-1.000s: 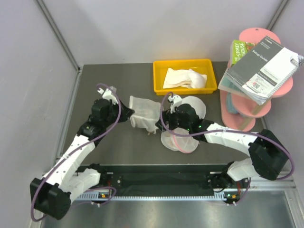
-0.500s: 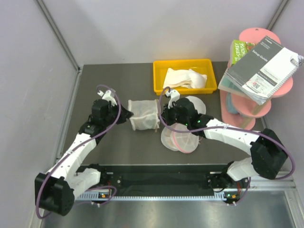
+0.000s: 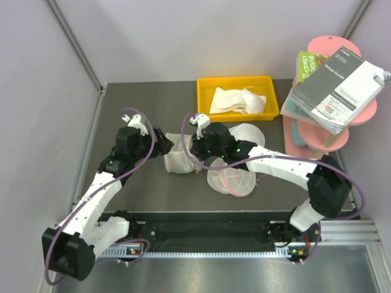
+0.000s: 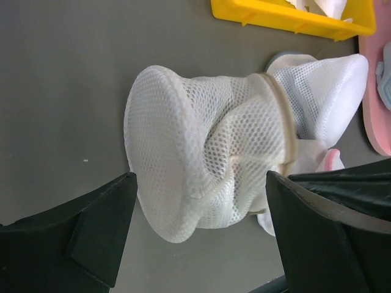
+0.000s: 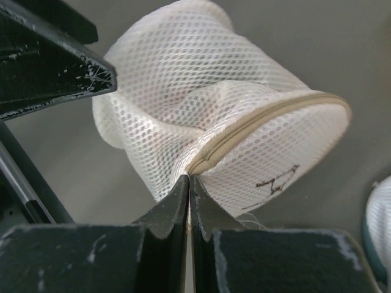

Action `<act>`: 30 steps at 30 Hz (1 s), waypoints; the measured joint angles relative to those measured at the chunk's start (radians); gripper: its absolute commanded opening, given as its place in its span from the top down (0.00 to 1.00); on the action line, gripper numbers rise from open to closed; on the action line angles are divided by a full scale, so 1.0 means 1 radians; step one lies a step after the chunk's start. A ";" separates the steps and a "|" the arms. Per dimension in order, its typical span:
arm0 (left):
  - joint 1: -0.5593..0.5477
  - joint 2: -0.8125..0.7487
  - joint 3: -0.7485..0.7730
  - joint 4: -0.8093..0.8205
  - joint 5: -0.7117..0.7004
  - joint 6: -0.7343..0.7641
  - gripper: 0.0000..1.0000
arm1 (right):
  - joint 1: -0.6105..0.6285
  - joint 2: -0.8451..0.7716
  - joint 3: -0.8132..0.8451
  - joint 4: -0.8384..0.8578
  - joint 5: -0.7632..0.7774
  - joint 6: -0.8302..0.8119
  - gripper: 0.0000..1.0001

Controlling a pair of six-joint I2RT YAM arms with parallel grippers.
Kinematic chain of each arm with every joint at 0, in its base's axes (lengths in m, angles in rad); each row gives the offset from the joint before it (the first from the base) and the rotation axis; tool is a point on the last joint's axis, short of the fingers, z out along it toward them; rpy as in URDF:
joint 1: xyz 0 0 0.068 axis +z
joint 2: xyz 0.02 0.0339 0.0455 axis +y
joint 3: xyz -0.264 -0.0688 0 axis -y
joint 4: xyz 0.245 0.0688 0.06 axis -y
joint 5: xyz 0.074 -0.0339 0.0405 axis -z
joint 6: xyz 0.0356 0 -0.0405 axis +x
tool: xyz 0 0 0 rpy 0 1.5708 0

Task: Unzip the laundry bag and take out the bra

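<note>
Laundry bag [image 5: 208, 104] lying on side on desk [image 3: 134, 110], between both tools. Right tool [image 5: 188, 178] pinching shut at beige zipper rim [image 5: 256, 122] (probably on pull, hidden in jaws) for unzipping. Left tool [image 4: 200, 180] gaping wide around opposite end, not bracing.

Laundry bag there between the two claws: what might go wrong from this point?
1. The right gripper is pinched shut at the tan zip rim of the laundry bag. It may have mesh rather than the zip pull, so a tug could stretch fabric instead of unzipping.
2. The left gripper stands open around the bag's other end, not holding it, so the whole bag may slide along with any pull.
</note>
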 measured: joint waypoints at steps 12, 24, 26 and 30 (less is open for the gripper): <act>0.000 -0.199 -0.082 0.011 0.105 -0.043 0.34 | 0.100 0.148 0.122 -0.018 0.062 0.054 1.00; 0.000 -0.210 -0.222 0.064 0.239 -0.107 0.38 | 0.093 0.149 0.148 -0.020 0.091 0.114 1.00; 0.000 -0.208 -0.242 0.092 0.253 -0.120 0.38 | 0.092 0.149 0.148 -0.020 0.090 0.118 1.00; 0.000 -0.180 -0.260 0.135 0.269 -0.140 0.38 | 0.092 0.149 0.148 -0.020 0.084 0.128 1.00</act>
